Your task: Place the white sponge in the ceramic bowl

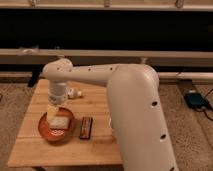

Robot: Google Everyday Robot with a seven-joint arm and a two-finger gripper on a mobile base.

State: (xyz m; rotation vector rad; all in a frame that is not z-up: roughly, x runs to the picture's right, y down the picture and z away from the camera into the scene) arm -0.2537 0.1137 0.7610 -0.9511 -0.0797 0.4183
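The ceramic bowl (46, 133) is a wide orange-red dish at the left front of the wooden table. The white sponge (60, 122) is a small pale block inside the bowl. My gripper (53, 113) points down from the white arm, right over the bowl's back left part. It is just above or touching the sponge; I cannot tell which.
A dark flat bar-shaped object (86, 127) lies right of the bowl. A small white object (75, 93) sits at the back of the wooden table (75, 150). My large white arm (135, 110) covers the table's right side. A dark wall runs behind.
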